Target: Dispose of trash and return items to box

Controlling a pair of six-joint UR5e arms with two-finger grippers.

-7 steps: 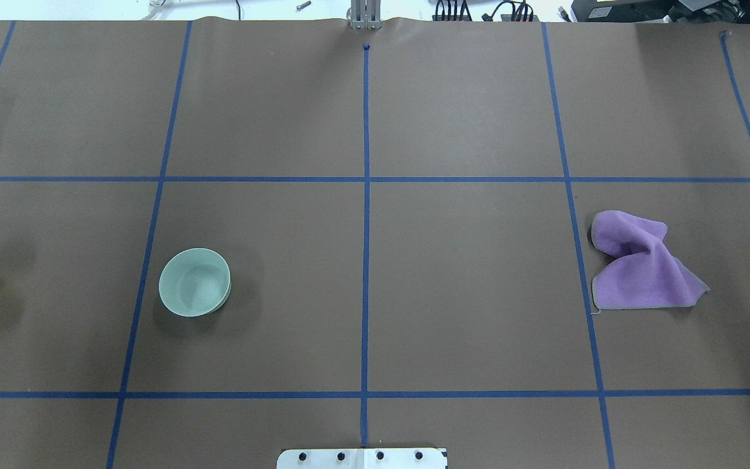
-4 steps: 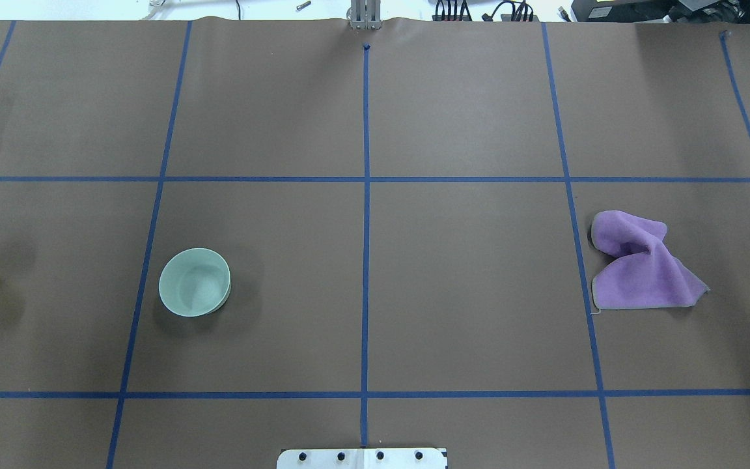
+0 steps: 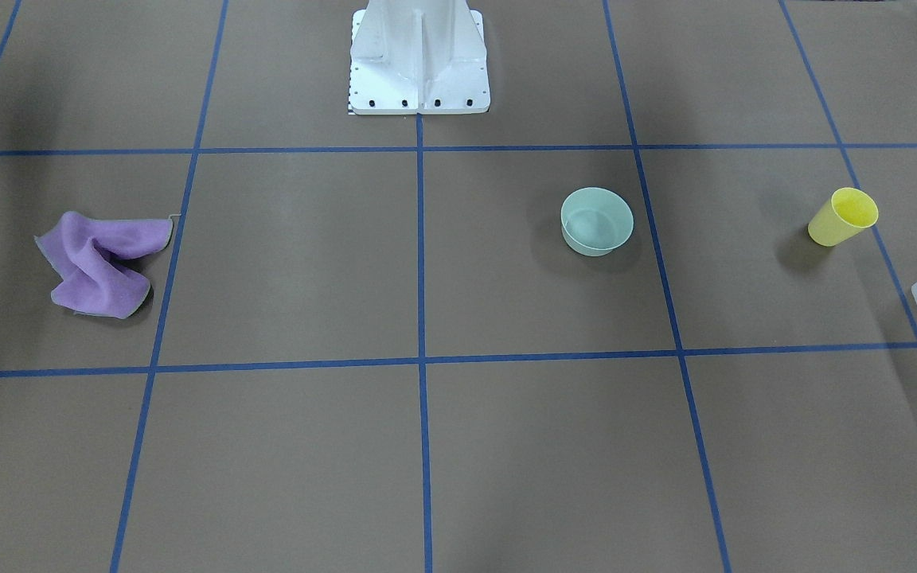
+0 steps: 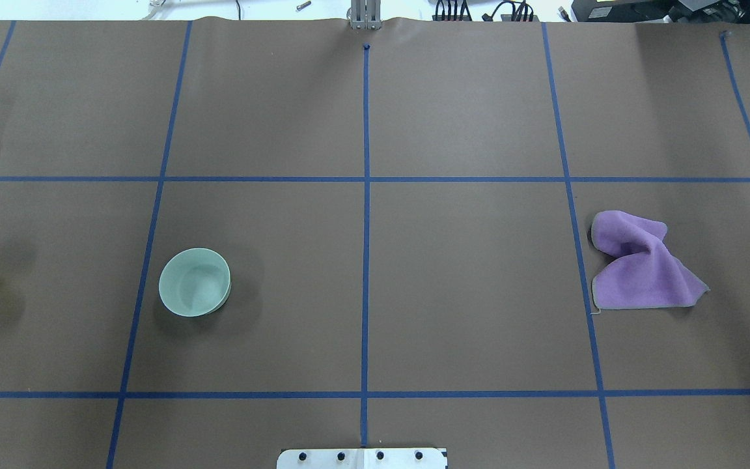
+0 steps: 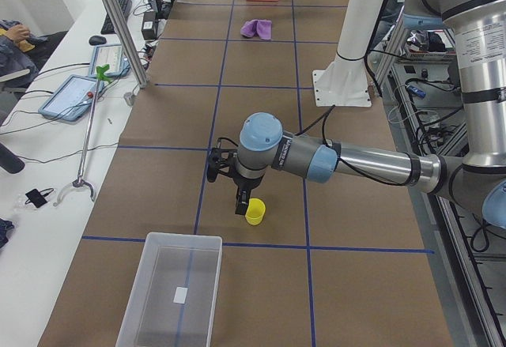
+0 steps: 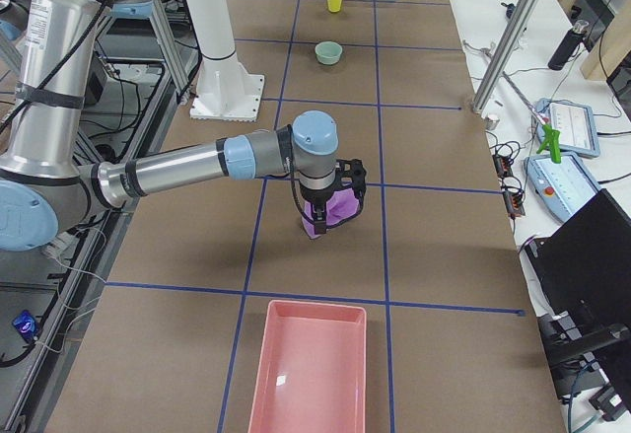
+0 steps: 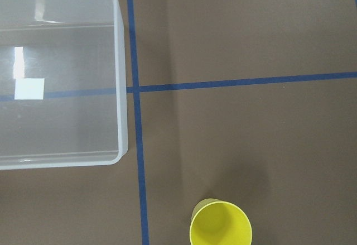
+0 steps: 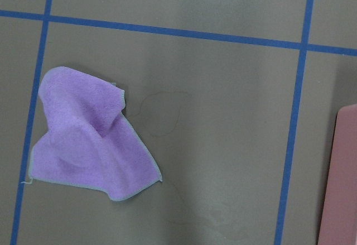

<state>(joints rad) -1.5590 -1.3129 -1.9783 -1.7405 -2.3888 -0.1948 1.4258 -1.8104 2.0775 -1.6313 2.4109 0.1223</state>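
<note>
Looking along the counter (image 5: 253,70), only the side views catch the arms: left hand (image 5: 239,203) by the yellow cup (image 5: 254,212) near the left edge, right hand (image 6: 315,220) over the purple cloth (image 6: 335,207); apart or together, I cannot tell.

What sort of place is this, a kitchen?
Most likely a robotics lab: a left arm and right arm reach over a table papered brown with a blue tape grid, beside a bench with a tablet.

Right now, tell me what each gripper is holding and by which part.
Nothing is held. The left gripper hangs above the cup, which stands free on the table. The right gripper hangs above the cloth, which lies loose there.
</note>
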